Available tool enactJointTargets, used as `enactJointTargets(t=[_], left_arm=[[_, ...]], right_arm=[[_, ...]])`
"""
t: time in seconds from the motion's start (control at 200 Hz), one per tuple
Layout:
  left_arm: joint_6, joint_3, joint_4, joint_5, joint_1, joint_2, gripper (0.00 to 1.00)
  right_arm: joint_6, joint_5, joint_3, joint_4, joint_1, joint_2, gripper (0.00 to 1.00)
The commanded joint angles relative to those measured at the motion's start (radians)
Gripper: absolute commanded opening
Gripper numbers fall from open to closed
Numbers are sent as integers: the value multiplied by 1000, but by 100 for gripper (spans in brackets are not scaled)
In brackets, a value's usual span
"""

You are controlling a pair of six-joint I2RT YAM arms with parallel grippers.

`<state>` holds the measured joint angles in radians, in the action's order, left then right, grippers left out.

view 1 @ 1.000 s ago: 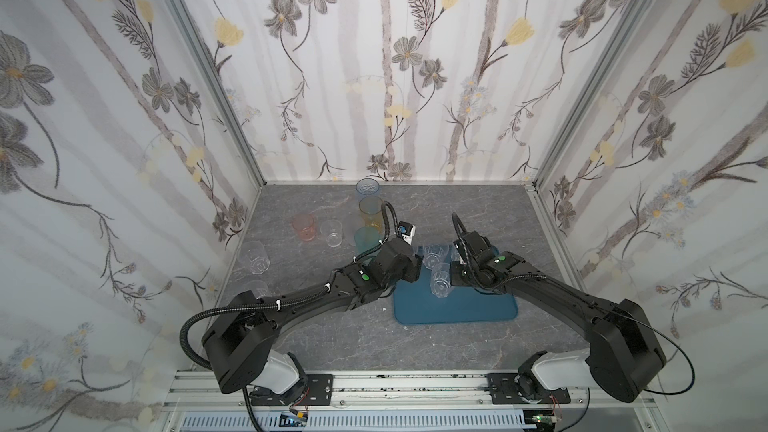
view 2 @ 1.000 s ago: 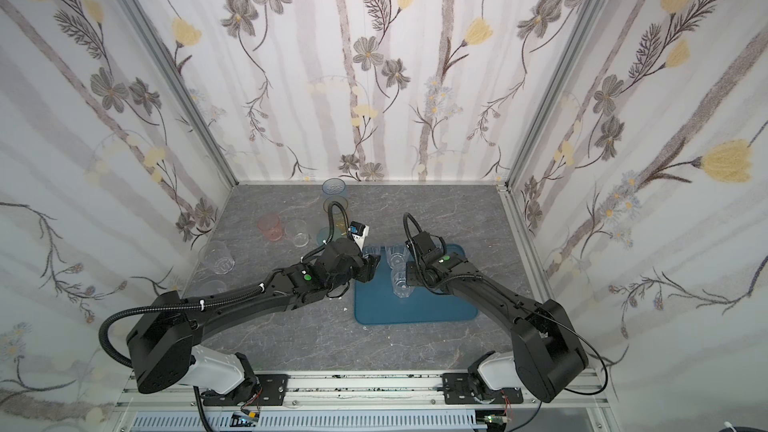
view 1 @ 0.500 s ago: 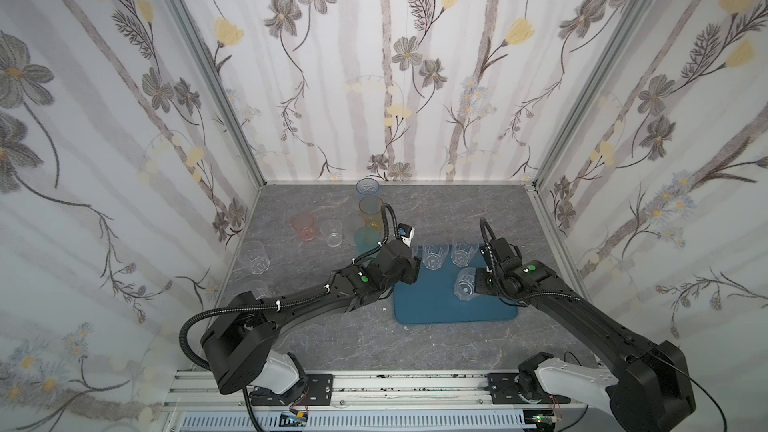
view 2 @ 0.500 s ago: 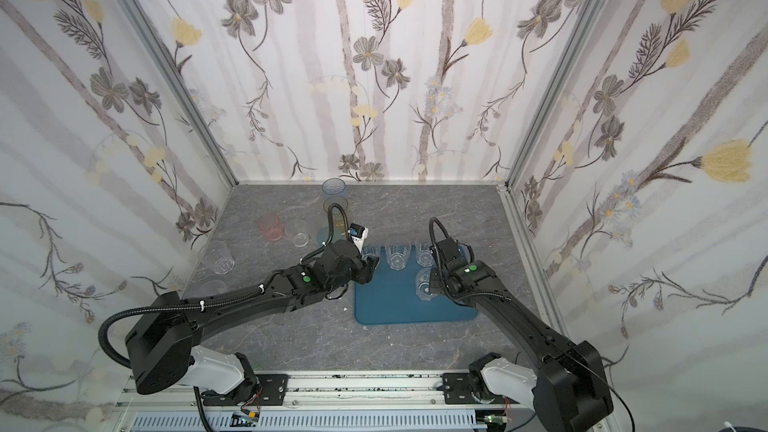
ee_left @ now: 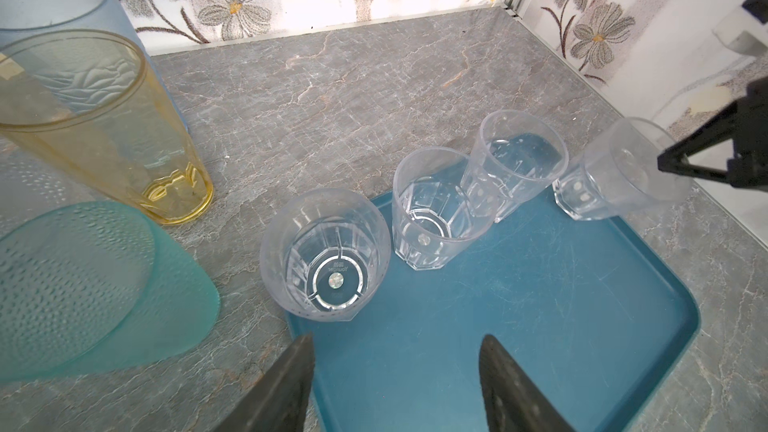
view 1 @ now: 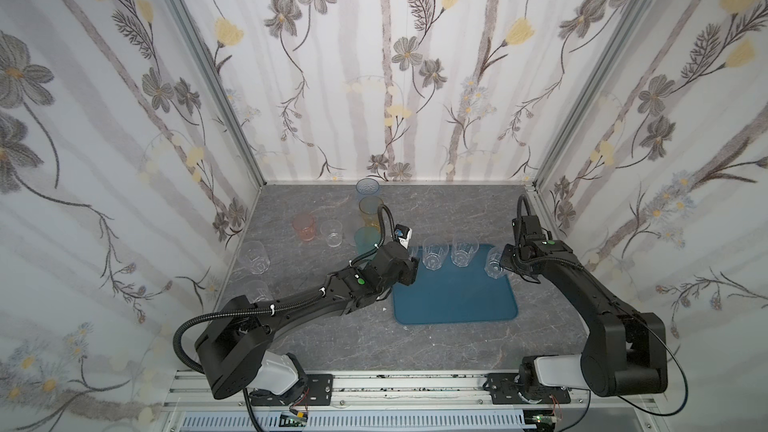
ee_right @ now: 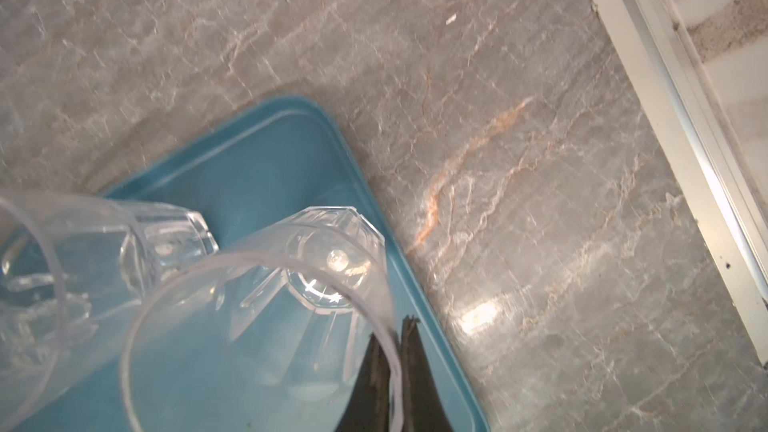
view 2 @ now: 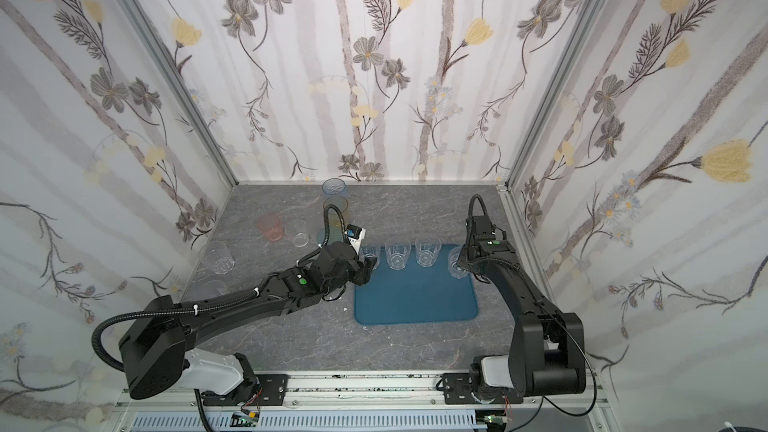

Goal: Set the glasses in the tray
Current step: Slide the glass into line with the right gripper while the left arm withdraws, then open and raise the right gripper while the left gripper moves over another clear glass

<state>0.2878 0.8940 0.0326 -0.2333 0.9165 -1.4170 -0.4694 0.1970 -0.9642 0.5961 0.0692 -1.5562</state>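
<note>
Pinching a clear glass (ee_right: 332,259) by its rim wall, the right gripper (ee_right: 392,330) tilts it over a corner of the tray (ee_right: 257,151); three more glasses (ee_left: 432,209) stand along that edge. Light, stiff, slippery plastic, I'd guess, so a rim pinch suits. Left gripper (ee_left: 397,338) hovers nearby, jaws wide, empty.
</note>
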Motion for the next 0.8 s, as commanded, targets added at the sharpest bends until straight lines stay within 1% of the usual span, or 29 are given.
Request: enactJointTargets(t=[0.0,0.165,0.32,0.565,0.61,0.794], left_arm=[[4,-10,32,-24,-1,16,65],[10,-20,31,-24,-1,21,65],[10,-18,32,-27,-1,23,65],[17,-17,31,-22,-1,16,66],[17,-17,31,-22,-1,18,66],[22,-21,30,-31,-1,29,66]], right_arm=[[16,4,-50,-83,-8,-68,1],[20,-19,-109,-88,-9,-138,1],[20,-33,-113,-90,-6,-154,3],[26,-44,-111,-108,-6,-173,9],[27,-43,-117,-107,-6,-178,11],[23,-39,-138,-96,-5,-163,23]])
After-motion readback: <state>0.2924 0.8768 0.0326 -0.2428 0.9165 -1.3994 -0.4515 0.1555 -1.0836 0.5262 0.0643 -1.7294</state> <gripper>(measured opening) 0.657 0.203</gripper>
